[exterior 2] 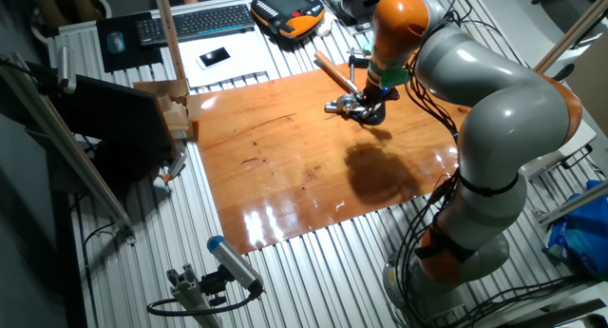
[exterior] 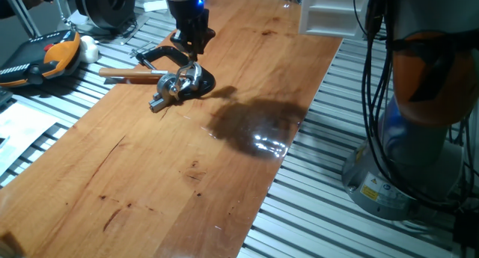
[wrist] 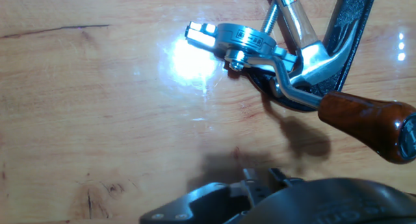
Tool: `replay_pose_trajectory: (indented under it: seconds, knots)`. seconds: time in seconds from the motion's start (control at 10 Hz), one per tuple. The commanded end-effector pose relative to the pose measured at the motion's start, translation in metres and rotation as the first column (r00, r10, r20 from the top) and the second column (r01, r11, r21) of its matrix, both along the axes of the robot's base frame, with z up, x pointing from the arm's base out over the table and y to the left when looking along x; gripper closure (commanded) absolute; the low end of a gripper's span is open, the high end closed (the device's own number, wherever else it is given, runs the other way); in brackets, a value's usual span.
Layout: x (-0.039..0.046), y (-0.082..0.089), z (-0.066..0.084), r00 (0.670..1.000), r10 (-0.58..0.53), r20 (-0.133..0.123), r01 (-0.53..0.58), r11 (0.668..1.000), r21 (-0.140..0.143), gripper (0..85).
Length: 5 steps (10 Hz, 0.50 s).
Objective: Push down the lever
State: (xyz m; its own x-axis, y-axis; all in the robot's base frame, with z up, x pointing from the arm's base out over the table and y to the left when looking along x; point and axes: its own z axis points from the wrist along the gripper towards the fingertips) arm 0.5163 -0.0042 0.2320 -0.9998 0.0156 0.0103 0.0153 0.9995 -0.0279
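Note:
The lever (wrist: pixel 305 97) is a thin shiny rod with a reddish-brown knob (wrist: pixel 364 123), hinged on a chrome-and-black base (wrist: pixel 247 41). In the hand view the knob is large and close at the right, raised off the wooden board. In one fixed view the lever (exterior: pixel 191 69) slants up from its base (exterior: pixel 178 86). My gripper (exterior: pixel 195 57) hangs above the lever base, its fingers drawn together and holding nothing. The gripper (exterior 2: pixel 367 97) also shows in the other fixed view, over the lever base (exterior 2: pixel 350 106). It does not touch the knob.
A tan wooden tool handle (exterior: pixel 131 75) and a black C-shaped clamp (exterior: pixel 163 54) lie right behind the lever base. An orange-and-black device (exterior: pixel 56 54) sits off the board to the left. A white box (exterior: pixel 329 11) stands at the far edge. The arm's base (exterior: pixel 423 116) is at the right.

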Motion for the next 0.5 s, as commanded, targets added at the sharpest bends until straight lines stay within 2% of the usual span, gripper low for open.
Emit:
replay_pose_trajectory:
  seconds: [0.0,0.1,0.3,0.4]
  knots:
    - [0.0006,-0.0007,0.0004,1.000,-0.012,-0.004,0.012,1.000,0.023,85.0]
    - [0.0007,-0.0018,0.0004,0.999,-0.039,-0.003,0.039,0.997,0.064,85.0]
    - [0.0018,-0.0029,-0.0002,0.999,-0.031,-0.025,0.032,0.997,0.065,85.0]
    - [0.0019,-0.0033,0.0002,0.999,-0.028,-0.017,0.029,0.998,0.054,85.0]
